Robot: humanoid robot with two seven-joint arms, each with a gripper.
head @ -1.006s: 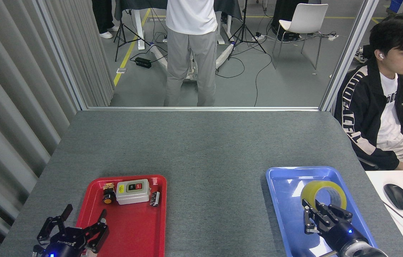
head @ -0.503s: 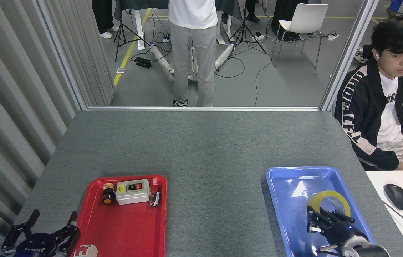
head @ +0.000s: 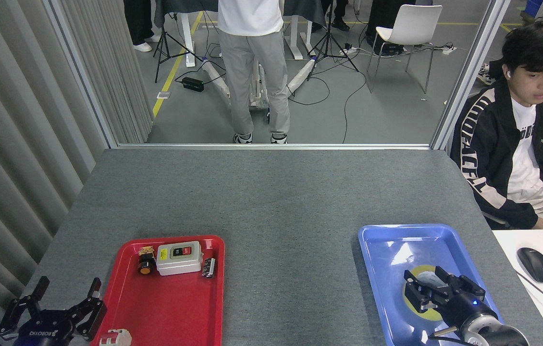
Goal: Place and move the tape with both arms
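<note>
From the head view, the tape (head: 418, 307) now lies flat in the blue tray (head: 382, 240), where a moment ago it stood tilted on edge. The right gripper (head: 427, 288) is right over it, fingers wide open. So the placing looks about done. The left gripper (head: 67, 295) has drawn back to the table's near-left corner beside the red tray (head: 175, 312), jaws spread wide and empty. Count: one tape, two trays, two grippers, one switch box (head: 178, 257) and one black push-button (head: 146, 265).
</note>
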